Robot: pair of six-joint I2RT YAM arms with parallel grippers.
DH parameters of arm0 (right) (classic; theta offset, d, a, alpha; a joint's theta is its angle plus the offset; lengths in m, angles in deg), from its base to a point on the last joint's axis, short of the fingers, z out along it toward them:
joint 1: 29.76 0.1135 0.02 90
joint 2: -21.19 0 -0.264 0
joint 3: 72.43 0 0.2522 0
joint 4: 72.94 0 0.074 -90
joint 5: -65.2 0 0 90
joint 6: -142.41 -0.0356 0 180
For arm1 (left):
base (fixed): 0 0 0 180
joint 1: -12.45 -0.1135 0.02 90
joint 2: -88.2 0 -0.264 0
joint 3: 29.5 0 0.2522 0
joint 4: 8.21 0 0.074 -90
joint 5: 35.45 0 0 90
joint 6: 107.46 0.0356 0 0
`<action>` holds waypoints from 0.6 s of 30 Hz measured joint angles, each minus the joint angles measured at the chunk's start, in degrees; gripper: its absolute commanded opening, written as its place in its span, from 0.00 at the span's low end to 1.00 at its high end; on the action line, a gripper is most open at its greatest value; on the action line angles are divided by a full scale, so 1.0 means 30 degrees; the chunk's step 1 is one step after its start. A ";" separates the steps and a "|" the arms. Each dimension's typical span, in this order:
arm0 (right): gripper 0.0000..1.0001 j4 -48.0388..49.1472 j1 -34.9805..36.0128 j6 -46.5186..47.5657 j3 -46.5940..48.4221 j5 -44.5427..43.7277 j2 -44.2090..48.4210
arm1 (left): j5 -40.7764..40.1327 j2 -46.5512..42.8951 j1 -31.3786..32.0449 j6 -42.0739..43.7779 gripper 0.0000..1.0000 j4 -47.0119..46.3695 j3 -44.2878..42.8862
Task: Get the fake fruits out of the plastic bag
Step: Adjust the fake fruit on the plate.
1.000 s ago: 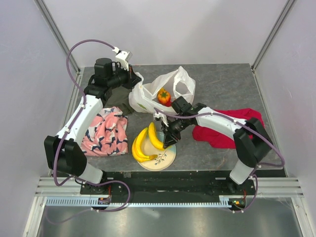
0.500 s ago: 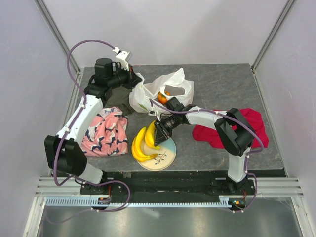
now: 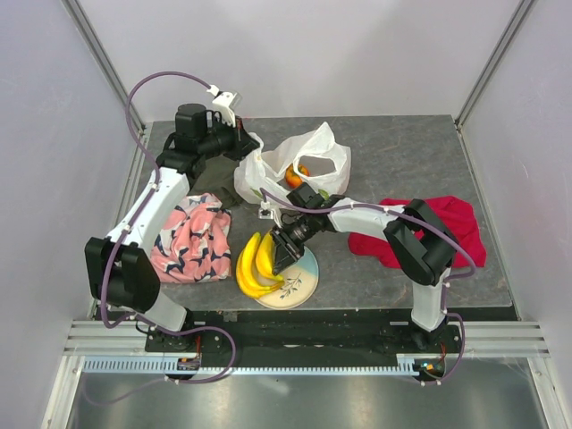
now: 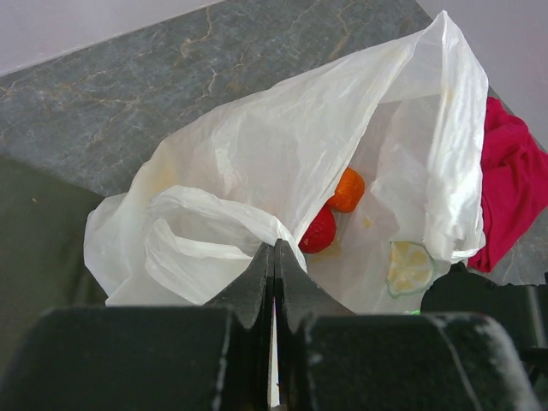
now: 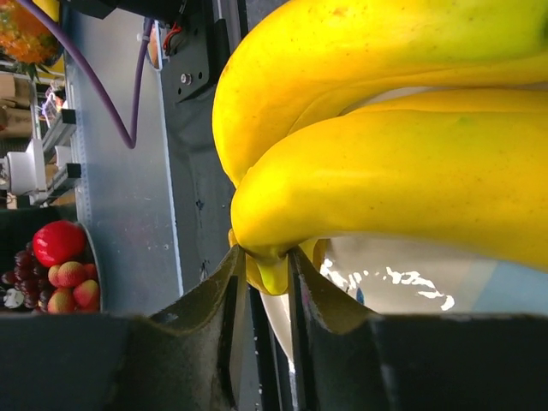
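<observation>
The white plastic bag [image 3: 299, 159] lies open at the back of the table, and my left gripper [image 3: 248, 148] is shut on its left handle loop [image 4: 205, 244], holding the mouth up. Inside the bag [image 4: 257, 154] show a red fruit [image 4: 318, 231] and an orange fruit [image 4: 348, 190]; the orange one [image 3: 294, 179] also shows from above. My right gripper [image 3: 280, 261] is shut on the stem end of a yellow banana [image 3: 265, 251], low over the plate [image 3: 299, 286], beside other bananas [image 3: 243, 271]. The right wrist view shows the fingers [image 5: 227, 282] pinching the banana tip [image 5: 274, 272].
A pink patterned cloth [image 3: 189, 237] lies at the left. A red cloth [image 3: 420, 234] lies at the right, under the right arm. A dark cloth [image 3: 210, 179] sits beneath the left arm. The plate is close to the table's near edge.
My right gripper has carried the banana left and toward the near edge, down beside the bananas on the plate. The left gripper still holds the bag.
</observation>
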 measured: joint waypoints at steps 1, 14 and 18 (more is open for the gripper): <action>0.50 -0.0153 0.0036 -0.0015 0.0080 0.0000 -0.0036 | 0.0066 0.0029 0.0000 -0.0029 0.02 0.0000 -0.0029; 0.98 -0.5617 -0.0925 0.2215 0.3213 -0.1566 -0.0313 | 0.0335 0.0248 0.0000 -0.0437 0.02 -0.0131 -0.0109; 0.98 -0.9282 -0.1836 0.4721 0.6688 -0.2827 0.0554 | 0.0342 0.0248 0.0036 -0.0539 0.02 -0.0153 -0.0109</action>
